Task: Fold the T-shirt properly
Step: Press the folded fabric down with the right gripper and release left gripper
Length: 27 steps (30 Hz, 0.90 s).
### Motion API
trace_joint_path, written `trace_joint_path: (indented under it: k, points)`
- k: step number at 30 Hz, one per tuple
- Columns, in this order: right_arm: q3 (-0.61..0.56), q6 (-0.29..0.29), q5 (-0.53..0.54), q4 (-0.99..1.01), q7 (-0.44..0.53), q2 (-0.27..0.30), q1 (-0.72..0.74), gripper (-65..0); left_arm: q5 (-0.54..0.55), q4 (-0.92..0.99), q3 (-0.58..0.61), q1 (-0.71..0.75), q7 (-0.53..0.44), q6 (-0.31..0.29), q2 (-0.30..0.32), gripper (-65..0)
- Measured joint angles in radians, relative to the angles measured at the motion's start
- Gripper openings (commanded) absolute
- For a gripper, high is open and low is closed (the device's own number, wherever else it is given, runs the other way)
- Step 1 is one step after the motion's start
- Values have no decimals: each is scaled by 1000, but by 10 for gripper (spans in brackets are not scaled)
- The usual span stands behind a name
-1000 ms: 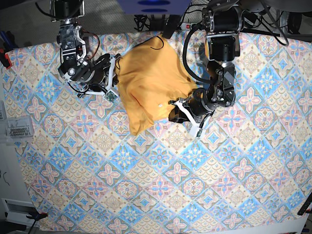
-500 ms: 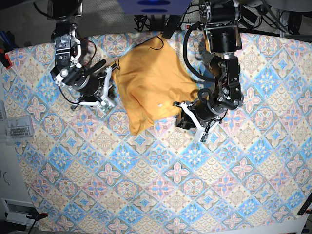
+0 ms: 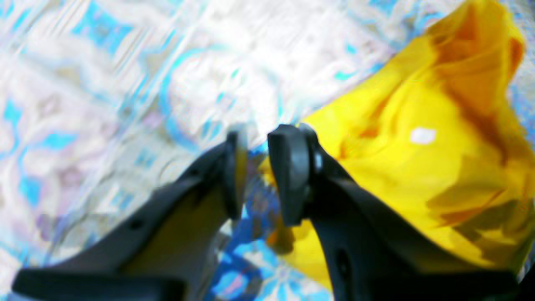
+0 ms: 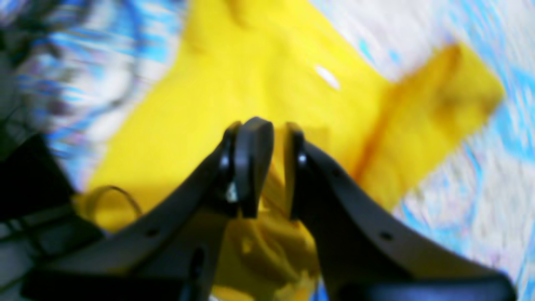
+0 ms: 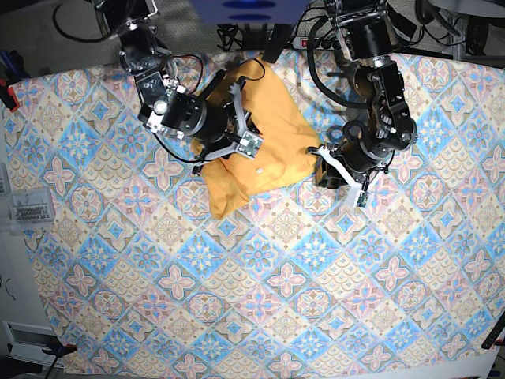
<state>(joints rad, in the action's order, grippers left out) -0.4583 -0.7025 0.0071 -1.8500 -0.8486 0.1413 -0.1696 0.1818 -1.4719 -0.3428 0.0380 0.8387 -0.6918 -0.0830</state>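
The yellow-orange T-shirt lies crumpled at the back middle of the patterned tablecloth, its white tag facing up. My right gripper is over the shirt's middle, with its jaws nearly shut and empty above the cloth. My left gripper is at the shirt's right lower corner. In the left wrist view its fingertips are nearly together at the shirt's edge, with a sliver of yellow between them. Both wrist views are blurred.
A clear box of small parts sits at the table's left edge. Cables and a power strip lie behind the table's back edge. A red clamp holds the cloth at the far left.
My right gripper has swung from the shirt's left edge over onto the shirt, carrying no cloth with it. My left gripper has moved right and back, leaving the shirt's lower corner about where it was.
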Motion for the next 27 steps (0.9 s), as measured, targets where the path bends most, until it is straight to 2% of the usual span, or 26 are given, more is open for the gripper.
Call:
trace_joint_path:
  k: [6,10,13,17,22,27]
  points:
    - [-102,2,2,34,0,2,27,-552,-1,0,0,8,3,-1,-1,-514]
    - [-166,7,-4,179,12,-2,75,-552,0,0,6,9,3,0,0,-514]
    - [-176,3,-2,256,60,-7,82,-552,0,0,6,10,3,0,0,-514]
    - [-179,6,-5,417,86,-46,127,-552,2,0,8,8,3,-1,-3,-514]
    - [-171,-1,13,541,238,-50,173,-552,0,0,3,10,3,-1,-3,-514]
    - [-171,-21,37,623,290,-52,220,-553,0,0,3,12,3,0,-3,-514]
